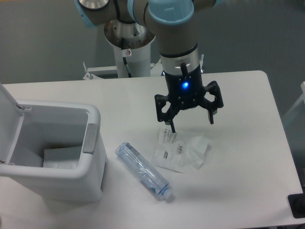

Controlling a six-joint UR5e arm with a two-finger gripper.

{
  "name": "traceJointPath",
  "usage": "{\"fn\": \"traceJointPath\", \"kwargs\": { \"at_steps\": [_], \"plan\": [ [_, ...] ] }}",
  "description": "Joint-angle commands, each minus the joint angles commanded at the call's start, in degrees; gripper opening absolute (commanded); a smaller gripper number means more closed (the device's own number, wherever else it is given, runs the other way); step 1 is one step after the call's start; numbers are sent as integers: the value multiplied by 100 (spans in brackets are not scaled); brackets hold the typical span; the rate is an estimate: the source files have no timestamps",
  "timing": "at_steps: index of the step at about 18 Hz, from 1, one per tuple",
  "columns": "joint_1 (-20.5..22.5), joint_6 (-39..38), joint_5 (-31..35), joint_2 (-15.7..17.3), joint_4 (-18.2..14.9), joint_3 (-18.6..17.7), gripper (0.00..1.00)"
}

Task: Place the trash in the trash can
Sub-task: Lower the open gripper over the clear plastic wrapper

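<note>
A crumpled clear-white wrapper [181, 151] with small printed labels lies on the white table, right of centre. A crushed clear bluish bottle [143, 171] lies diagonally to its left, near the bin. The white trash can [57, 148] stands at the left with its lid [7, 119] open and a grey tab [89, 138] on its right side. My gripper [191, 125] hangs open well above the wrapper's upper edge, fingers spread wide. Its left fingertip only overlaps the wrapper's top left corner in the view. It holds nothing.
Something white [61, 157] lies inside the bin. The arm's base column [128, 52] stands at the back edge of the table. A dark object [298, 205] sits at the table's front right corner.
</note>
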Motion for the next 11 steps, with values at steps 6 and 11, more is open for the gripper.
{"fn": "traceJointPath", "kwargs": {
  "at_steps": [6,11],
  "plan": [
    [52,-18,-35,0,35,-202,100],
    [97,-350,43,-421,914,-659,100]
  ]
}}
